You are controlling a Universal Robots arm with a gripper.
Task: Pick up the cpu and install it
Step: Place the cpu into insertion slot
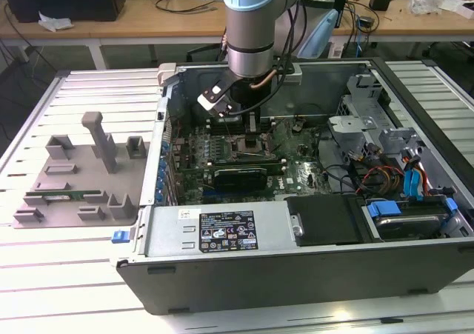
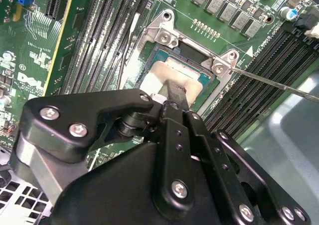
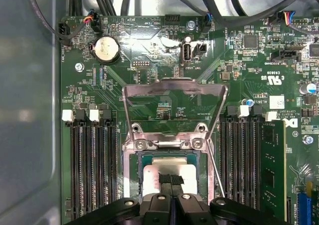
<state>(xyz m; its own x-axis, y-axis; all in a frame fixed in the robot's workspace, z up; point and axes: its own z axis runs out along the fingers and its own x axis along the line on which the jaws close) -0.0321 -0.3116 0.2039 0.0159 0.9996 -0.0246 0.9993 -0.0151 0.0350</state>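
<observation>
The cpu (image 3: 151,175), a flat square chip with a silvery top, lies in the black-framed socket (image 3: 133,182) on the green motherboard inside the open computer case (image 1: 296,271). My gripper (image 3: 169,179) hangs straight over the chip's middle with its two black fingers pressed together, tips at or just above the metal top. The second wrist view shows the same chip (image 2: 164,75) under the shut fingers (image 2: 175,96). The socket's metal load plate (image 3: 174,91) stands swung open. In the exterior view the arm reaches down into the case and my gripper (image 1: 248,129) covers the socket.
Rows of black memory slots (image 3: 92,165) flank the socket, with a green memory stick (image 3: 273,162) in one. A thin socket lever (image 3: 215,172) runs beside the frame. A grey parts fixture (image 1: 81,178) lies at the exterior view's left. Cables and drive bays (image 1: 400,171) fill the case's right.
</observation>
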